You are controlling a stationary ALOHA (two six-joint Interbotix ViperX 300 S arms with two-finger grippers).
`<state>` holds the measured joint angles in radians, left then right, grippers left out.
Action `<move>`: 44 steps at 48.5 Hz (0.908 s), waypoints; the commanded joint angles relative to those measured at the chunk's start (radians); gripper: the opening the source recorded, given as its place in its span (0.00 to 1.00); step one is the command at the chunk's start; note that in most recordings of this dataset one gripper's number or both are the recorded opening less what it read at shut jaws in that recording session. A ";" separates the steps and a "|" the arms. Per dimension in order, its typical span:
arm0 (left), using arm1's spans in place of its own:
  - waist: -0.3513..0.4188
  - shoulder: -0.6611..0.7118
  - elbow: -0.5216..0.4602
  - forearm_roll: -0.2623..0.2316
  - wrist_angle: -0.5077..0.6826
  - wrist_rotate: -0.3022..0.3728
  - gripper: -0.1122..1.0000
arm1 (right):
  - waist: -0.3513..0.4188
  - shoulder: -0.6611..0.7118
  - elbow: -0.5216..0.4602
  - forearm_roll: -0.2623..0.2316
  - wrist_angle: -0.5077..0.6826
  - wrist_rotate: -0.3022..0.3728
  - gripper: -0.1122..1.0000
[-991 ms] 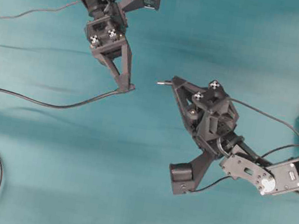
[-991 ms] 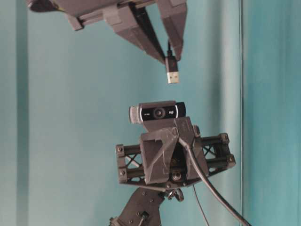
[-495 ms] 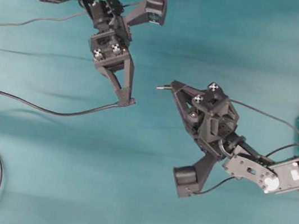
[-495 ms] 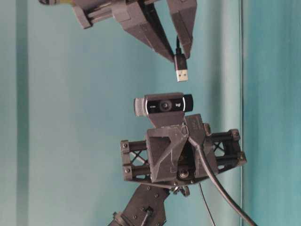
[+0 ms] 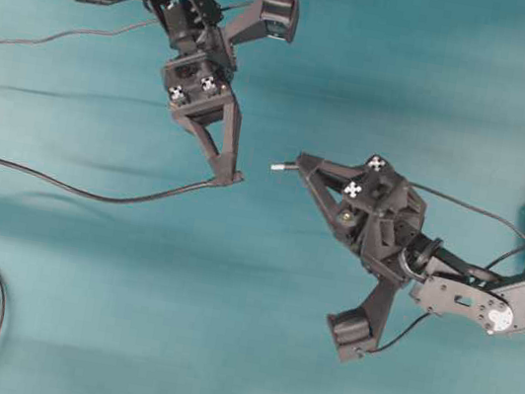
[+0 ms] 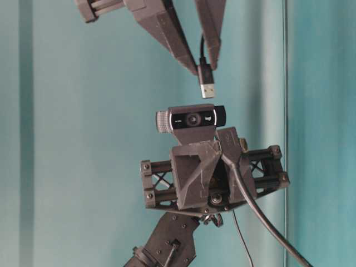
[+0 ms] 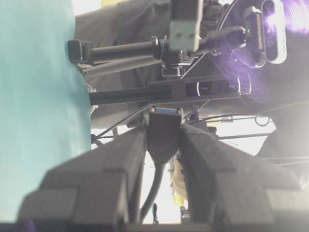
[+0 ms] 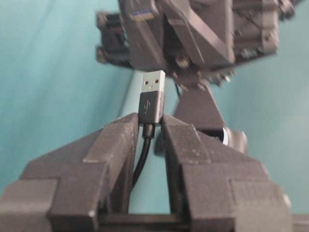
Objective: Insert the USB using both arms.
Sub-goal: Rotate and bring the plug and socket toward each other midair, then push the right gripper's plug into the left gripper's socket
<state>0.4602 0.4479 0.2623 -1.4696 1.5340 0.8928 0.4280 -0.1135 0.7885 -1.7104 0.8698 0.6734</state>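
On the left, our left gripper (image 5: 227, 177) is clenched on the socket end (image 7: 164, 126) of a thin black cable (image 5: 74, 189) that trails left across the teal cloth (image 5: 221, 331). To the right, our right gripper (image 5: 299, 166) pinches the USB (image 8: 152, 96) by its matte black body, the shiny flat metal tip pointing left at the socket. Both pick-ups look done; alignment and the push remain, with the two ends near but apart. The socket mouth seems blue inside, though glare blurs it.
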 commanded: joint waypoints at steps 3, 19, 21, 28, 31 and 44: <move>-0.008 -0.012 -0.020 -0.009 -0.009 0.009 0.31 | 0.002 -0.023 -0.009 -0.009 -0.023 0.003 0.28; -0.020 -0.005 -0.044 -0.002 -0.032 0.005 0.31 | -0.002 -0.023 -0.012 -0.006 -0.031 0.005 0.28; -0.023 0.000 -0.051 -0.002 -0.032 0.005 0.31 | 0.000 -0.021 -0.012 -0.009 -0.034 0.003 0.28; -0.026 0.008 -0.066 -0.002 -0.032 0.005 0.31 | -0.002 -0.023 -0.009 -0.009 -0.035 0.005 0.28; -0.025 0.009 -0.071 0.000 -0.034 0.003 0.31 | -0.002 -0.023 -0.011 -0.006 -0.037 0.005 0.28; -0.025 0.017 -0.083 0.006 -0.041 0.003 0.31 | -0.006 -0.021 -0.008 -0.009 -0.058 0.005 0.28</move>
<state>0.4387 0.4786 0.1994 -1.4619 1.4926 0.8912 0.4264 -0.1135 0.7900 -1.7104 0.8145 0.6750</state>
